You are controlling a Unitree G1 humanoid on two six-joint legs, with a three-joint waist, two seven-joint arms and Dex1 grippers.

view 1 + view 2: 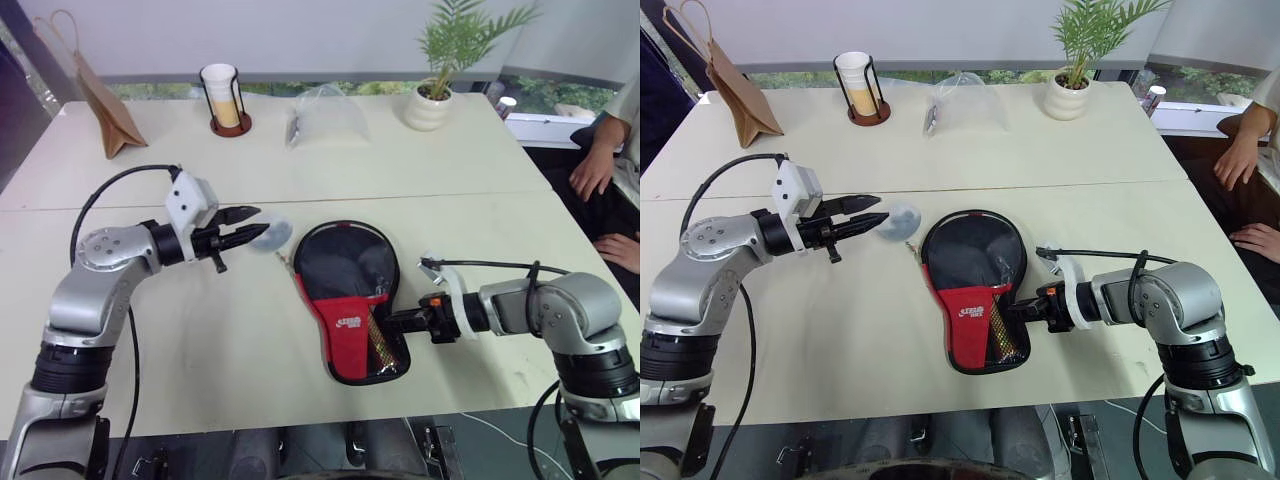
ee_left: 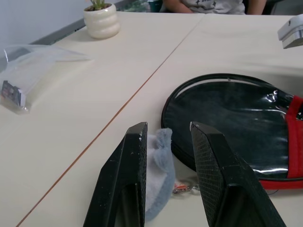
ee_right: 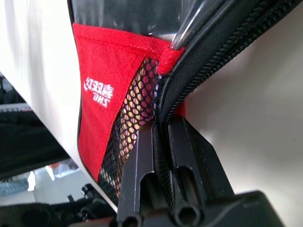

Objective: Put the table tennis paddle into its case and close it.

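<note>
The black case (image 1: 345,300) with its red logo panel lies flat on the table, between my two arms. The table tennis paddle (image 1: 348,262) is inside it: its black face shows through the clear window and its tan handle (image 1: 379,342) through the mesh. My right gripper (image 1: 392,322) is shut on the case's zip edge (image 3: 199,71) beside the handle end. My left gripper (image 1: 252,226) is held open at the case's round end, with a small grey soft pouch (image 2: 158,170) lying on the table beyond and below its fingers.
Along the table's far side stand a brown paper bag (image 1: 105,105), a cup in a wire holder (image 1: 224,97), a clear plastic bag (image 1: 325,115) and a potted plant (image 1: 430,100). A person's hands (image 1: 592,172) rest beyond the right edge.
</note>
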